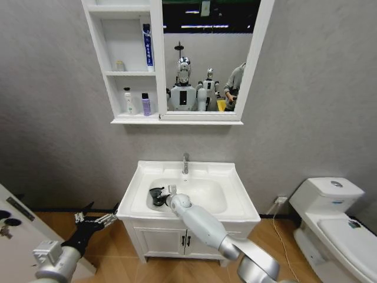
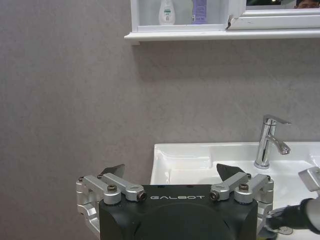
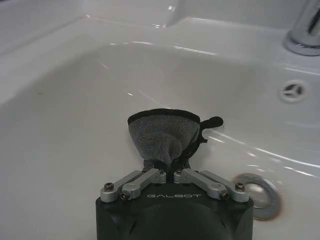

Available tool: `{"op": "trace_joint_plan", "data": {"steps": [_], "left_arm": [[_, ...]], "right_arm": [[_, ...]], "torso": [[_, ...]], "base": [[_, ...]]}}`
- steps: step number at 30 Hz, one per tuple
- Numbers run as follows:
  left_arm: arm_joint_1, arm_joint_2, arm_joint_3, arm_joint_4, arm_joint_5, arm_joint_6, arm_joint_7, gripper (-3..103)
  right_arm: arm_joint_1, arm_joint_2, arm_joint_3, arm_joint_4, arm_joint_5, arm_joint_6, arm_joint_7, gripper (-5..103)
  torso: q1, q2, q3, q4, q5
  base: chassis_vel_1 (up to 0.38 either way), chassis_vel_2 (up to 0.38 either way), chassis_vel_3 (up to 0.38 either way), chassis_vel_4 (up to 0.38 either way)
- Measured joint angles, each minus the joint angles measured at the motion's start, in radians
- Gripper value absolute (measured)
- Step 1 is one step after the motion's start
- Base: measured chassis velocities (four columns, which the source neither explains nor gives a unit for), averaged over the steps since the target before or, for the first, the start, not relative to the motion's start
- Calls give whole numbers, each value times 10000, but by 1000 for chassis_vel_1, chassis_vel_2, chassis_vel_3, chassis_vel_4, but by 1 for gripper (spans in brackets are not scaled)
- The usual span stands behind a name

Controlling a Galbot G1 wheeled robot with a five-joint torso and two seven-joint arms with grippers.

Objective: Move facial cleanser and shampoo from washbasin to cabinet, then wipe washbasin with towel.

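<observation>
Grey textured wall, wooden floor, white toilet.

Washbasin is centred against the far wall, faucet at its far rim. Towel is held in the bowl's left part by the right gripper. Cabinet is mounted above; two bottles are stood on its lowest shelf. Left gripper is positioned left of the washbasin. Toilet is placed to the right.
</observation>
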Motion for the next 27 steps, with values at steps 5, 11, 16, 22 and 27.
{"op": "trace_joint_plan", "data": {"steps": [5,11,16,22,27], "left_arm": [[0,0,0,0,0,0,0,100],[0,0,0,0,0,-1,0,100],[0,0,0,0,0,0,-1,100],[0,0,0,0,0,0,1,100],[0,0,0,0,0,0,1,100]], "right_arm": [[-278,-1215,99,1419,-217,-851,1404,2],[-610,-2561,737,3719,1417,-1499,2721,2],[-930,-4102,1315,5178,2095,-1618,3163,2],[-2028,-5628,2945,6550,2115,-1484,3095,2],[-2665,-5856,3853,6482,1787,-1351,2709,2]], "torso": [[0,0,-1,-5,1],[0,1,-1,3,5],[-1,1,-1,-6,0],[-2,2,-2,-5,2],[-2,3,-2,-3,1]], "base": [[0,0,0,0],[0,0,0,0],[0,0,0,0],[0,0,0,0],[0,0,0,0]]}}
